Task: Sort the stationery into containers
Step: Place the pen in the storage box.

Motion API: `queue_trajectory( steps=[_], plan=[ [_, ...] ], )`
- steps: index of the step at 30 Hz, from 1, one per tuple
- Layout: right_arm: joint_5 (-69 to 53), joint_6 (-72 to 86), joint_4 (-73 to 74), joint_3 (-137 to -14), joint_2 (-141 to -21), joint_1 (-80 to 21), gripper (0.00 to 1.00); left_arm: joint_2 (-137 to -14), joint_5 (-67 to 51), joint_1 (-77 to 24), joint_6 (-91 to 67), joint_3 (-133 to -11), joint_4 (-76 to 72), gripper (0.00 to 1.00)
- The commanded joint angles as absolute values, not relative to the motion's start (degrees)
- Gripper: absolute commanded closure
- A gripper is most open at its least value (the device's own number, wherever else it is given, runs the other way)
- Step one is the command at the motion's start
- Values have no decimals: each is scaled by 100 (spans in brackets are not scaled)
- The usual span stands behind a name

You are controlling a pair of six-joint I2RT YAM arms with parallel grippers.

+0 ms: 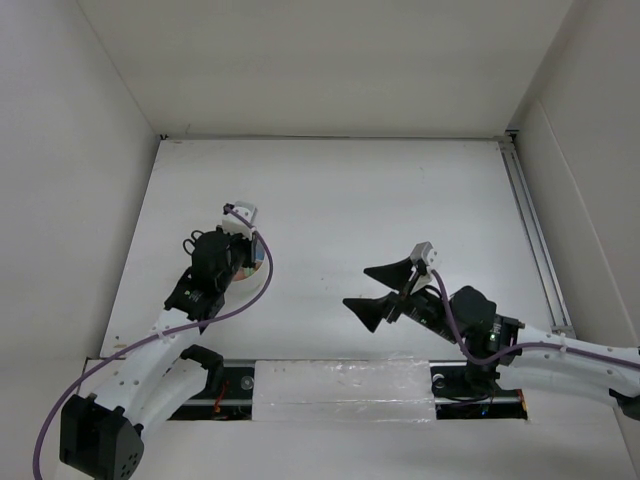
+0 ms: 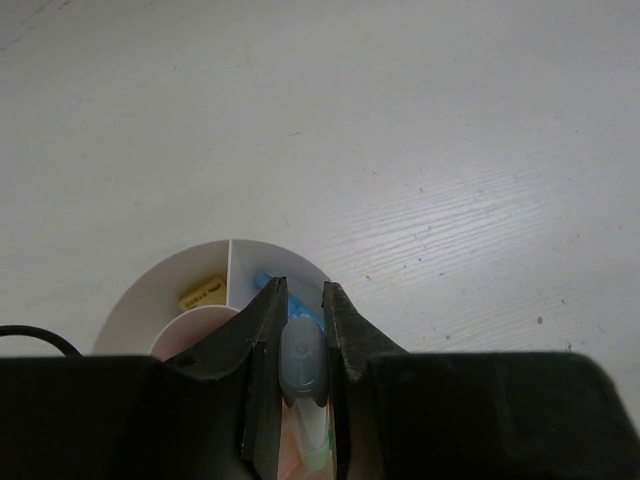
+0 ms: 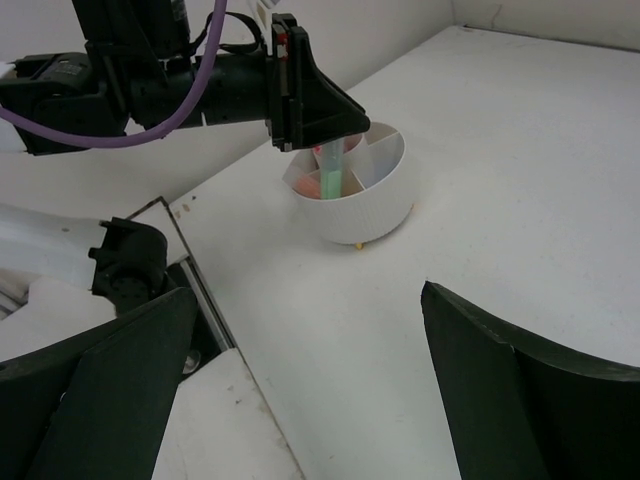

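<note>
Left gripper (image 2: 302, 296) clamps a likely light, stiff, slick marker (image 2: 302, 365) near its cap above the tub (image 2: 262, 247); right gripper (image 1: 359, 288) gapes empty.

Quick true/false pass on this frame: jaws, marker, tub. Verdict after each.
1. The left jaws grip a green marker upright over the white tub. True.
2. The right jaws are shut. False: they stand wide open and hold nothing, away from the tub.
3. The tub is one undivided bowl. False: inner walls split it into compartments.
4. A small yellow eraser lies in one compartment. True.
</note>
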State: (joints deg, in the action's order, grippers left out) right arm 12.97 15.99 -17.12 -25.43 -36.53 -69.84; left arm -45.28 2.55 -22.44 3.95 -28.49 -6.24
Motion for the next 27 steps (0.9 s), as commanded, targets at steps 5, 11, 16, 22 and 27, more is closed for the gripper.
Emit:
queue_trajectory(
  steps=[5,11,16,22,27],
  plan=[
    [1195,1521,-1934,-2628,-3630,-7022,0,-4482,422,-2259,395,-2743,-782,100],
    [1143,1521,-1934,-2628,-3525,-7022,0,-4482,369,-2259,396,-2742,-782,100],
    [1143,1521,-1934,-2628,-3524,-7022,0,-4587,316,-2259,396,-2742,-782,97],
    [1143,1521,-1934,-2628,-3577,-7022,0,-4474,316,-2259,396,-2742,-782,69],
    [1143,1521,-1934,-2628,-3577,-7022,0,-4307,316,-2259,396,-2742,-729,56]
  ],
)
